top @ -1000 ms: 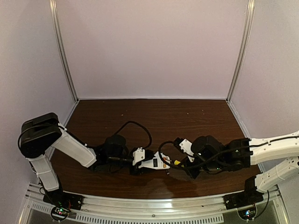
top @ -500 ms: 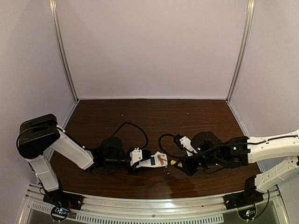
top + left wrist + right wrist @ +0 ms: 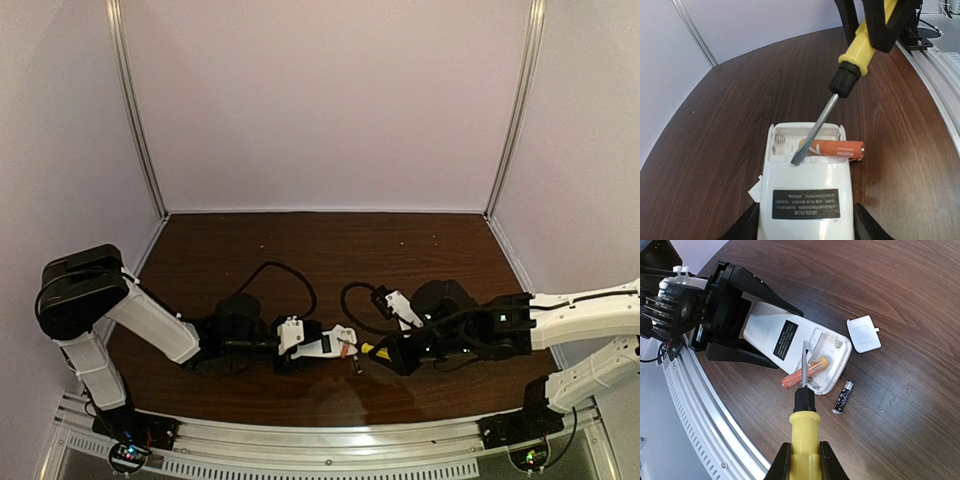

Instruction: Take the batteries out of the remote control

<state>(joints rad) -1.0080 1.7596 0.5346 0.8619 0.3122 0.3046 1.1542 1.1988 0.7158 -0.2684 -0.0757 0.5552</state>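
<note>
Left wrist view: the left claw [image 3: 805, 216] grips the white rectangular plastic remote control [image 3: 805, 197] by its long sides, battery bay uncovered. Across that bay lies the orange cylindrical battery [image 3: 837, 149], one end poking past the rim. The right claw [image 3: 805, 460] is clamped tight on the yellow-handled steel screwdriver [image 3: 805, 422], blade tip at that battery. A dark battery with a pale end [image 3: 842, 397] lies on the brown wooden surface [image 3: 900, 285] just beside the remote. Light, hard, slick, ready to roll, I'd say: pinch the overhanging end.
</note>
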